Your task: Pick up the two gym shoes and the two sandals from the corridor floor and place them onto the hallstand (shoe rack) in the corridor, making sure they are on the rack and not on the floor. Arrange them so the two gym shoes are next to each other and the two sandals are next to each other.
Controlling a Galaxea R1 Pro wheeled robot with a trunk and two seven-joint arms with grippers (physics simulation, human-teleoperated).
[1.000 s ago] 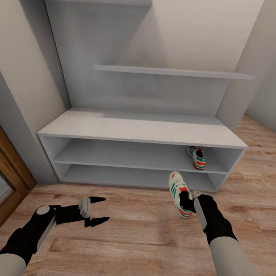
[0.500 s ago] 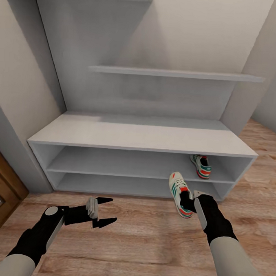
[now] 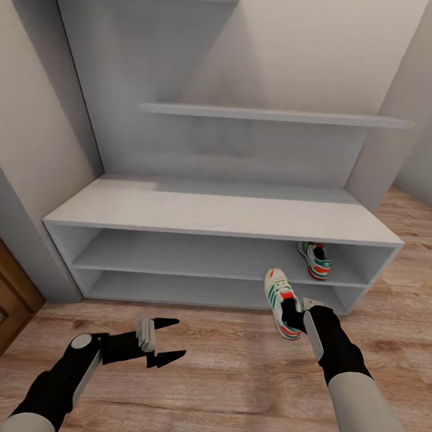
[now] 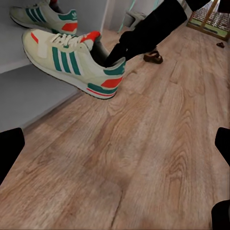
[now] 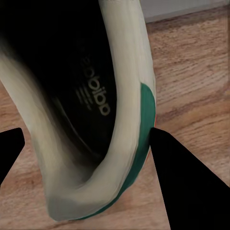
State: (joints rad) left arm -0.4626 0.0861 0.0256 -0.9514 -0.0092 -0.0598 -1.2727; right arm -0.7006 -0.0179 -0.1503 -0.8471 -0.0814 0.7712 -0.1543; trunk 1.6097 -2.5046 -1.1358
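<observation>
The left hand [image 3: 163, 340] is held low over the corridor floor [image 3: 232, 377], its fingers spread and released. To its right, one gym shoe [image 3: 282, 303] is gripped at the heel by the right hand [image 3: 297, 317], toe raised toward the hallstand [image 3: 222, 216]. The second gym shoe [image 3: 314, 259] is seen on the upper shelf opening, at its right end.

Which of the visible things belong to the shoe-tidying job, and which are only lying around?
Job:
- held gym shoe, in right gripper
- second gym shoe, on hallstand middle shelf
- brown sandal on corridor floor

Not part:
- wooden door frame
- left gripper, open, empty
</observation>
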